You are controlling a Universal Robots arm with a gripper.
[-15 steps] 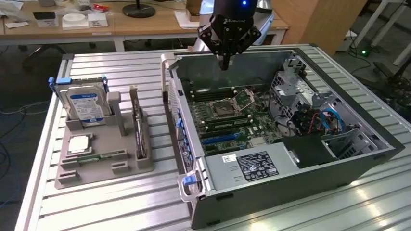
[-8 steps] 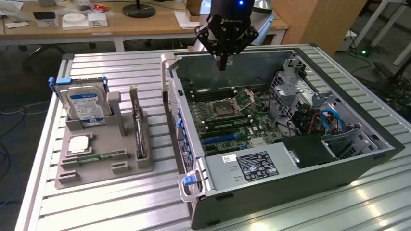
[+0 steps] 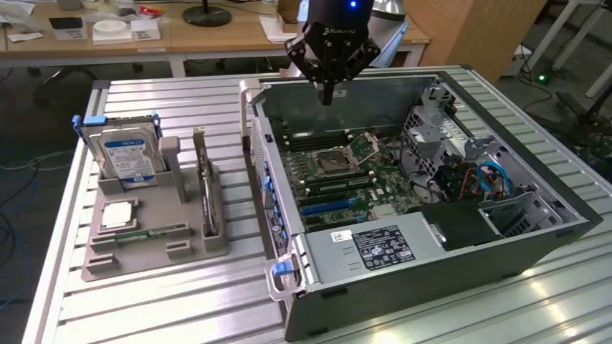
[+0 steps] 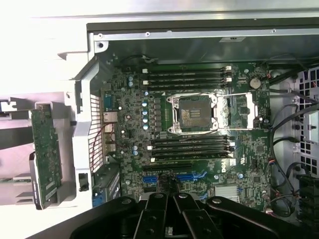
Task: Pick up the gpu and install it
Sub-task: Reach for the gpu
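Note:
The gpu (image 3: 203, 183) stands on edge in a slot of the grey holder (image 3: 158, 247) on the table, at the exterior view's left of the open computer case (image 3: 431, 215). The wrist view shows the gpu's (image 4: 46, 154) green board just outside the case's rear panel. My gripper (image 3: 328, 97) hangs above the far part of the case, over the motherboard (image 4: 199, 144), well away from the gpu. In the wrist view my gripper's (image 4: 172, 188) black fingers are shut together, and nothing is held between them.
The holder also carries a silver hard drive with a blue label (image 3: 127, 159), a processor chip (image 3: 116, 213) and a narrow memory stick (image 3: 145, 233). Inside the case are an empty CPU socket (image 4: 194, 113), blue expansion slots (image 4: 152, 177) and cables (image 3: 488, 179). A desk stands behind the table.

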